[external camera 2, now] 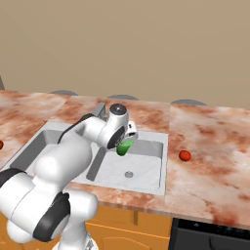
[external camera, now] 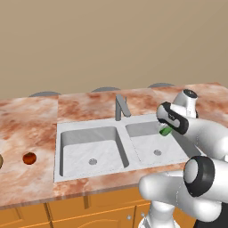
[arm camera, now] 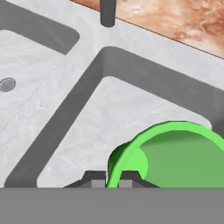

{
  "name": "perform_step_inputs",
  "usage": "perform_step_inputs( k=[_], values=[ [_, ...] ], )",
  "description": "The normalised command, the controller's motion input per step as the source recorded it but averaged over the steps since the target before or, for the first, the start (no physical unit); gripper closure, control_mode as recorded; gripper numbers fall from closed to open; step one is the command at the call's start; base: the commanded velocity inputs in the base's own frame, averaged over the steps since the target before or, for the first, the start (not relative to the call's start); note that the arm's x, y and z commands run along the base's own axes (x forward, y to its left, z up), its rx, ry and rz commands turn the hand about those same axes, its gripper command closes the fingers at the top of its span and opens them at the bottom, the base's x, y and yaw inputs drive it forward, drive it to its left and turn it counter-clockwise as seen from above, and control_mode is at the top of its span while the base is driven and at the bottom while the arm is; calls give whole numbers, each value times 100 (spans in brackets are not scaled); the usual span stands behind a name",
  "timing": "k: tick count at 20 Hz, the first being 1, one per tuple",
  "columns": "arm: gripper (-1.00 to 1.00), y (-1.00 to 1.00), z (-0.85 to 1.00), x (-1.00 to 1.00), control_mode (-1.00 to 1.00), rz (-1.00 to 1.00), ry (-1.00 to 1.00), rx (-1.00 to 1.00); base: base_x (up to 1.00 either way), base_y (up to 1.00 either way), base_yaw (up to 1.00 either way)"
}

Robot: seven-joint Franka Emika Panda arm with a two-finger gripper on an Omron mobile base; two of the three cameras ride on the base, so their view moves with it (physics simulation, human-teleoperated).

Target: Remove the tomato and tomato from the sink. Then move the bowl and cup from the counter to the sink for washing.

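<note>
Now carrying: tool [external camera 2: 125,142] clamped on the rim of the green cup [external camera 2: 124,147], hanging tilted above the right basin of the sink [external camera 2: 146,171]. Both tomatoes out on the surface [external camera 2: 210,146], one [external camera 2: 184,156] right of the sink, the other [external camera: 29,158] left. Best lowered close to the basin floor, clear of the faucet [external camera: 120,107], then released gently to prevent rolling or bouncing.
</note>
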Motion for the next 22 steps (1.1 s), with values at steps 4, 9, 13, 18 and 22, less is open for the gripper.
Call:
perform_step_inputs(
  k=[4, 9, 13, 18, 22],
  values=[
    [100, 12, -14, 10, -100, 3, 1, -2, 0, 0, 0],
    [100, 17, -14, 15, -100, 3, 0, -5, 0, 0, 0],
    [100, 16, -4, 5, -100, 3, 0, -3, 0, 0, 0],
    [100, 30, 0, 0, -100, 2, 0, 0, 0, 0, 0],
    [100, 31, -1, 0, -100, 2, 0, 0, 0, 0, 0]
  ],
)
